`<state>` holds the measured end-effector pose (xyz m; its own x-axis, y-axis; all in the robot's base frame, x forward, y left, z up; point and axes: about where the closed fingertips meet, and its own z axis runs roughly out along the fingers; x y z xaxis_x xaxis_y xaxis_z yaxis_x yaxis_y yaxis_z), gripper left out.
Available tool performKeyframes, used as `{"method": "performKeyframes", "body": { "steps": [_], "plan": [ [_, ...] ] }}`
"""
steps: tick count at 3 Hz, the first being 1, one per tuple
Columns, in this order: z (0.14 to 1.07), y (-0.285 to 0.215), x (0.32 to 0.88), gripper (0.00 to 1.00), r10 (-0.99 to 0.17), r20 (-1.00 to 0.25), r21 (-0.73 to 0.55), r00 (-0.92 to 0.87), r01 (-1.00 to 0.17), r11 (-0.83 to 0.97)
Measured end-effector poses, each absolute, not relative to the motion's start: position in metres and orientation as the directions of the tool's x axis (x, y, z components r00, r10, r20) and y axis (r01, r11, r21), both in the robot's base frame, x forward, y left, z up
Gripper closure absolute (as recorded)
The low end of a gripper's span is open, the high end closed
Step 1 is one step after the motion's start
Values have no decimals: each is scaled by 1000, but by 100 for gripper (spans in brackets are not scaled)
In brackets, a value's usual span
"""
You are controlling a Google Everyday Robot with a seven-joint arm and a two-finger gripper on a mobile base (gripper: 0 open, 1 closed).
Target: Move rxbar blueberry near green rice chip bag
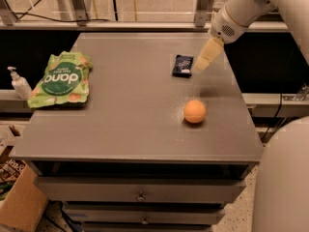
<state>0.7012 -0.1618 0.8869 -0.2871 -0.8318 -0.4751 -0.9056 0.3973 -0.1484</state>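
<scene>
Gripper [205, 59], upper right, hangs just beside the snack bar [182, 65]; its opening cannot be told. The bar lies flat on the table [135, 129], well apart from the chip bag [61, 79] at left. Likely light, thin, slippery: pinch across its narrow width.

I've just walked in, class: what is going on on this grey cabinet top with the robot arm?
The robot's arm reaches in from the upper right, and its pincer hangs just right of the rxbar blueberry, which lies flat on the cabinet top, not yet picked up. The green rice chip bag lies far off at the left edge. An orange ball sits nearer the front, and a white pump bottle stands beyond the left edge.
</scene>
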Motion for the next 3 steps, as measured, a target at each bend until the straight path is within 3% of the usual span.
{"method": "performKeyframes", "body": {
  "steps": [3],
  "plan": [
    [845, -142, 737, 0, -803, -515, -179, -301, -878, 443]
  ]
}}
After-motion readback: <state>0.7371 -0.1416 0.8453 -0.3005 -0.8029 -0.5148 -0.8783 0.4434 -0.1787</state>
